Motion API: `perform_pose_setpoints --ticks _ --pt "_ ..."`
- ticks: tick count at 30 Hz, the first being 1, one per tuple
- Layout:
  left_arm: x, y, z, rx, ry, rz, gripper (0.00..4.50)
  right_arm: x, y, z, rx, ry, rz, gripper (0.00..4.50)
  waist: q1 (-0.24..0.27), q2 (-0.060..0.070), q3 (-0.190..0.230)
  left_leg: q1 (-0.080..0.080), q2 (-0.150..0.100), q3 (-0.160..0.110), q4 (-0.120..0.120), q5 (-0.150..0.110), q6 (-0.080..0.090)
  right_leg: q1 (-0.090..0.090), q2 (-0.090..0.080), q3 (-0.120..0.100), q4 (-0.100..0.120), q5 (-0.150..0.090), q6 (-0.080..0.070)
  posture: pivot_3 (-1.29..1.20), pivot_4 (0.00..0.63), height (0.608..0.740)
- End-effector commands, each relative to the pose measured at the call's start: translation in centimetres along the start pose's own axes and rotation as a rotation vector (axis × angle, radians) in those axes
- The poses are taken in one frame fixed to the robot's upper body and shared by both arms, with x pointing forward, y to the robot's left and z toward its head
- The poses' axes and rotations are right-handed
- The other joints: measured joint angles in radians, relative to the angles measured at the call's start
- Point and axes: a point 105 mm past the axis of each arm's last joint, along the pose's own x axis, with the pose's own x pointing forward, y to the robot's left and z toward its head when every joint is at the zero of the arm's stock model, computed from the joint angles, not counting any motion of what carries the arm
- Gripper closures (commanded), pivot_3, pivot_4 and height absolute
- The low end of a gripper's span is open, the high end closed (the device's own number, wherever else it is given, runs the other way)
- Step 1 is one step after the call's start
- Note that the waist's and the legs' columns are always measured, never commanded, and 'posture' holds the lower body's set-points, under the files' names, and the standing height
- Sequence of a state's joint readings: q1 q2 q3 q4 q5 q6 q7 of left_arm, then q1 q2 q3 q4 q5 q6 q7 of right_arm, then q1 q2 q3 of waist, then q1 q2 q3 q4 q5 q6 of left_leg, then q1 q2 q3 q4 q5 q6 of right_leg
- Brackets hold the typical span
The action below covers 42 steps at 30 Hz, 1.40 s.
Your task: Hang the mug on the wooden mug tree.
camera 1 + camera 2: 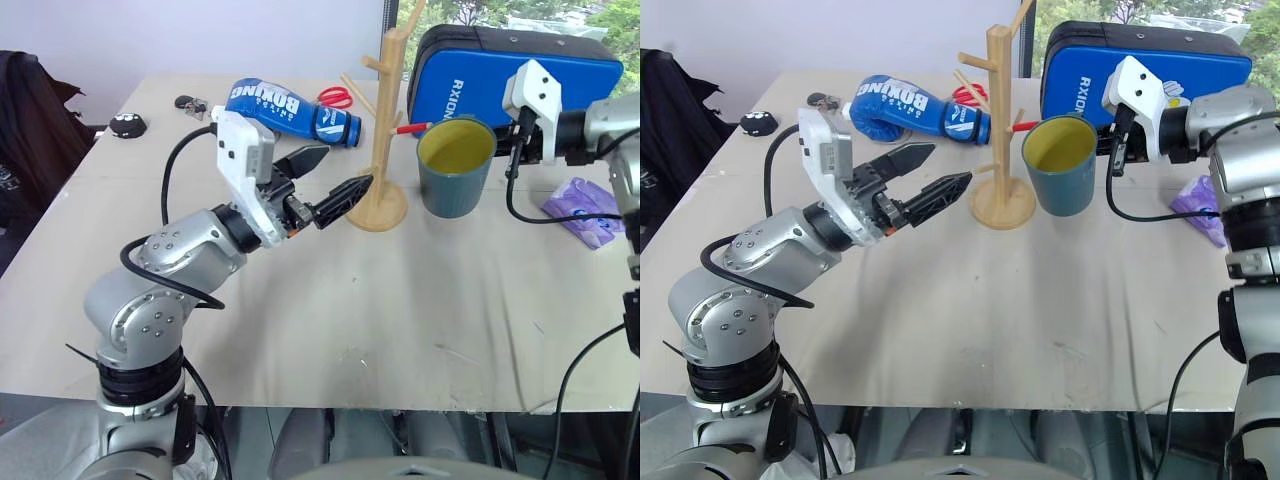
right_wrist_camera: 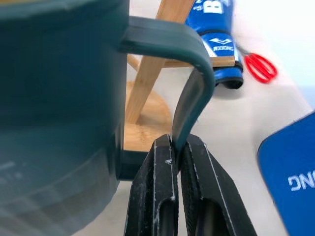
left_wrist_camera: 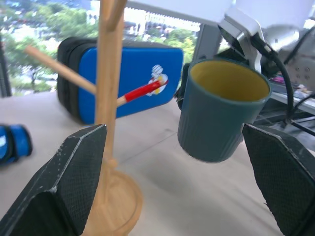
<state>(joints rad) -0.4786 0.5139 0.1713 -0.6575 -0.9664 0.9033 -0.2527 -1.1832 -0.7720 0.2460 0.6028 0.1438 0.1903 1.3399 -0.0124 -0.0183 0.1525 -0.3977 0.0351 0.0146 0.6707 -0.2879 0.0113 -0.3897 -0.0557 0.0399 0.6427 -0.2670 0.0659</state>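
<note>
Nearest the head camera, the left pincer (image 1: pixel 325 185) is raised above the pale tabletop (image 1: pixel 400 300), its two black textured fingers spread apart and holding nothing, tips just short of the wooden mug tree (image 1: pixel 383 130). That tree is a light-wood post on a round base with angled pegs, one red-tipped; its top is cut off by the frame edge. Beside it the mug (image 1: pixel 456 167), teal outside and yellow inside, hangs off the tabletop from the right pincer (image 1: pixel 1116 140), whose fingers are hidden behind the mug and its white wrist housing. Behind lie a blue boxing glove (image 1: pixel 290 108), red-handled scissors (image 1: pixel 338 97), a blue padded case (image 1: pixel 520 75) and a crumpled purple packet (image 1: pixel 585 205); a window shows greenery beyond. Left wrist view: the mug floats near the red-tipped peg (image 3: pixel 142 91), not touching it. Right wrist view: the right pincer is clamped tight on the mug's loop handle (image 2: pixel 194 93); the mug body is cropped.
</note>
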Motion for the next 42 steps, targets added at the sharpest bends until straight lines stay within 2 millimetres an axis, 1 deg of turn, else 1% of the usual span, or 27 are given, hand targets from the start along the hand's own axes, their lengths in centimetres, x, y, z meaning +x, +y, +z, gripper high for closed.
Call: perform_pose_setpoints --ticks 1,6,10,13,19,23,26,31,33,34,36,39,40,42 --pt "-0.5 -0.9 0.8 0.026 -0.025 0.009 0.00 -0.4 -1.0 0.6 -0.052 0.027 0.014 4.48 -0.001 0.000 0.000 0.000 0.001 0.000 0.000 0.000 0.000 0.000 0.000 0.000 0.000 0.000 0.000 0.00 0.150 0.737" --pt "-0.6 -0.9 0.6 0.022 -0.022 0.031 0.00 0.6 -0.9 2.1 -0.104 -0.004 0.087 4.48 -0.004 0.000 0.000 0.000 0.000 0.001 0.000 0.001 -0.001 -0.002 0.000 0.001 0.000 0.000 0.000 0.00 0.150 0.737" --pt "-0.3 -1.0 0.7 0.022 -0.026 0.028 0.00 1.5 -1.1 3.0 -0.138 -0.016 0.083 4.48 -0.005 0.000 0.000 0.000 0.000 0.001 0.000 0.001 -0.002 -0.002 0.000 0.001 0.001 0.000 0.000 0.00 0.150 0.737" --pt "-0.2 -1.0 0.6 0.023 -0.024 0.023 0.00 2.1 -1.8 3.7 -0.131 -0.026 0.045 4.48 -0.004 0.000 0.000 0.000 0.000 0.001 -0.001 0.001 -0.002 -0.003 0.000 0.001 0.001 0.000 0.000 0.00 0.150 0.737" --pt "-0.1 -1.1 0.4 0.021 -0.020 0.018 0.00 2.7 -2.2 3.6 -0.122 0.014 0.021 4.48 -0.002 0.000 0.000 -0.001 -0.001 0.001 -0.001 0.001 -0.002 -0.004 0.000 0.001 0.001 0.000 0.000 0.00 0.150 0.737" --pt "-0.1 -1.0 0.3 0.018 -0.019 0.022 0.00 3.3 -2.3 4.1 -0.105 0.013 0.010 4.48 -0.007 0.000 0.000 -0.001 -0.001 0.002 -0.001 0.001 -0.002 -0.004 0.000 0.001 0.001 0.000 0.000 0.00 0.150 0.737" --pt "-0.2 -0.6 0.4 0.019 -0.030 0.043 0.00 3.9 -2.2 4.5 -0.099 0.006 0.004 4.48 -0.007 0.000 0.000 -0.001 -0.001 0.002 -0.001 0.001 -0.002 -0.005 0.000 0.001 0.002 0.000 0.000 0.00 0.150 0.737" --pt "-0.2 -0.2 0.4 0.018 -0.040 0.060 0.00 4.4 -2.5 5.2 -0.092 -0.013 -0.036 4.48 -0.006 0.000 0.000 -0.001 -0.001 0.002 -0.001 0.001 -0.002 -0.005 0.000 0.002 0.002 0.000 0.000 0.00 0.150 0.737" --pt "-0.1 -0.2 0.4 0.018 -0.044 0.060 0.00 4.4 -2.4 5.3 -0.091 -0.017 -0.040 3.85 -0.005 0.000 0.000 -0.001 -0.001 0.002 -0.001 0.001 -0.002 -0.005 0.000 0.001 0.002 0.000 0.000 0.00 0.150 0.737" --pt "-0.1 -0.2 0.5 0.019 -0.045 0.060 0.00 4.4 -2.5 5.3 -0.091 -0.018 -0.041 3.62 -0.004 0.000 0.000 -0.001 -0.001 0.002 -0.001 0.001 -0.002 -0.005 0.000 0.001 0.002 0.000 0.000 0.00 0.150 0.737" --pt "-0.1 -0.2 0.5 0.016 -0.047 0.058 0.00 4.2 -2.4 5.3 -0.101 -0.021 -0.039 2.85 -0.004 0.000 0.000 -0.001 -0.001 0.002 -0.001 0.001 -0.002 -0.005 0.000 0.001 0.002 0.000 0.000 0.00 0.150 0.737" --pt "-0.2 -0.2 0.5 0.015 -0.049 0.055 0.00 3.7 -2.5 5.7 -0.111 -0.034 -0.044 1.35 -0.005 0.000 0.000 -0.001 -0.001 0.002 -0.001 0.001 -0.002 -0.005 0.000 0.001 0.002 0.000 0.000 0.00 0.150 0.737" --pt "-0.2 -0.2 0.5 0.015 -0.048 0.054 0.00 3.3 -2.5 5.8 -0.111 -0.039 -0.046 0.99 -0.005 0.000 0.000 -0.001 -0.001 0.002 -0.001 0.001 -0.002 -0.005 0.000 0.002 0.002 0.000 0.000 0.00 0.150 0.737" --pt "-0.2 -0.3 0.4 0.013 -0.046 0.052 0.00 2.2 -2.6 5.8 -0.110 -0.047 -0.046 0.02 -0.004 0.000 0.000 -0.001 -0.001 0.002 -0.001 0.001 -0.002 -0.005 0.000 0.002 0.002 0.000 0.000 0.00 0.150 0.737"
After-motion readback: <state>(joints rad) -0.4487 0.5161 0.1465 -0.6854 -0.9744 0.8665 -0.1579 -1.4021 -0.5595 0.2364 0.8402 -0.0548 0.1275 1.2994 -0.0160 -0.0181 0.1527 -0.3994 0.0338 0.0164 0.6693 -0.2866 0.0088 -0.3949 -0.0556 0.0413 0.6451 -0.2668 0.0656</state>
